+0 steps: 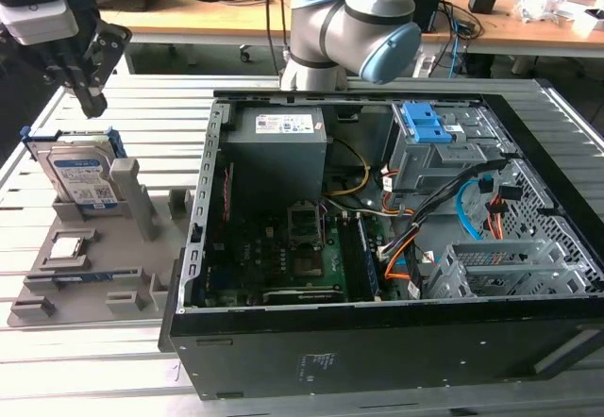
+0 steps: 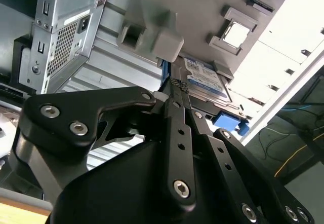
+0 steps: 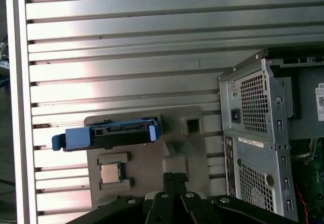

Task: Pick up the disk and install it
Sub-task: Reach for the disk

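**A:** Where is the disk?

**B:** The disk point(image 1: 80, 176) stands on edge in a slot of the grey holder point(image 1: 90, 280). The holder sits on the counter point(image 1: 57, 360) at the exterior view's left, beside the open computer case point(image 1: 377, 341). That puts the disk well apart from the drive bay point(image 1: 429, 167).

**A:** And the gripper?

**B:** The gripper point(image 1: 92, 106) hangs higher than the disk and near it, touching nothing. Its fingers point(image 3: 168, 183) look pressed together, with nothing between them.

**A:** How will the disk handle?

**B:** I judge it stiff and dense, heavy for its size. The metal faces are smooth and could slip, and it is likely sensitive to knocks. The blue rails are plastic and may flex.

**A:** So where should it be held?

**B:** Probably across the two flat faces, near the upper part that stands clear of the slot. The fingers should stay off the dark strip along the top edge, which may be the connectors.
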`<state>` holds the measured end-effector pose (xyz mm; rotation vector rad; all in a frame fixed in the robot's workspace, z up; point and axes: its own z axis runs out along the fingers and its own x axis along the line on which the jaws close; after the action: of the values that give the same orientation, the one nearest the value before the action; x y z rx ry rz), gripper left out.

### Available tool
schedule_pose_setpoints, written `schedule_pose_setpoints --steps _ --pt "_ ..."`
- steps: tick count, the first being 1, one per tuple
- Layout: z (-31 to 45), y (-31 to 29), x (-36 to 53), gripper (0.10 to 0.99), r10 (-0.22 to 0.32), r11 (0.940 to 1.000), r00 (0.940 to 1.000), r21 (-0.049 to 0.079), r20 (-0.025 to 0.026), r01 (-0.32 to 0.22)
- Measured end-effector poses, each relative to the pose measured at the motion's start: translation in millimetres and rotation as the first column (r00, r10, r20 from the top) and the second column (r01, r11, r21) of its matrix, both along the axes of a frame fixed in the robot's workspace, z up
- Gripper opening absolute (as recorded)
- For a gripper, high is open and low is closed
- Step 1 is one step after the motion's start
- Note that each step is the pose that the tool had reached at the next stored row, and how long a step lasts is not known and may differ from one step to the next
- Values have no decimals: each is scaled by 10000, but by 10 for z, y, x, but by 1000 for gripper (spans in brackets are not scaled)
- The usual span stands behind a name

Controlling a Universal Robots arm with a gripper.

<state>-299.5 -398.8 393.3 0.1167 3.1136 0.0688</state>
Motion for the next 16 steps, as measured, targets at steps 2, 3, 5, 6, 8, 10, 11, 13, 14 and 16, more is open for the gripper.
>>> schedule_pose_setpoints --steps 2,3,5,6,8,10,11,13,14,16 --pt "0 0 -31 106 0 10000 10000 0 0 0" --pt "0 0 -57 106 0 10000 10000 0 -1 0" --pt "0 0 -119 106 1 10000 10000 0 0 -1" --pt "0 0 -134 106 1 10000 10000 0 -1 -1" --pt "0 0 -181 106 1 10000 10000 0 0 -1" --pt "0 0 -213 106 1 10000 10000 0 -1 -1" --pt "0 0 -230 106 1 10000 10000 0 0 -1" --pt "0 0 -265 106 0 10000 10000 0 -1 0" --pt "0 0 -285 106 0 10000 10000 0 0 0" --pt "0 0 -325 106 0 10000 10000 0 -1 0"
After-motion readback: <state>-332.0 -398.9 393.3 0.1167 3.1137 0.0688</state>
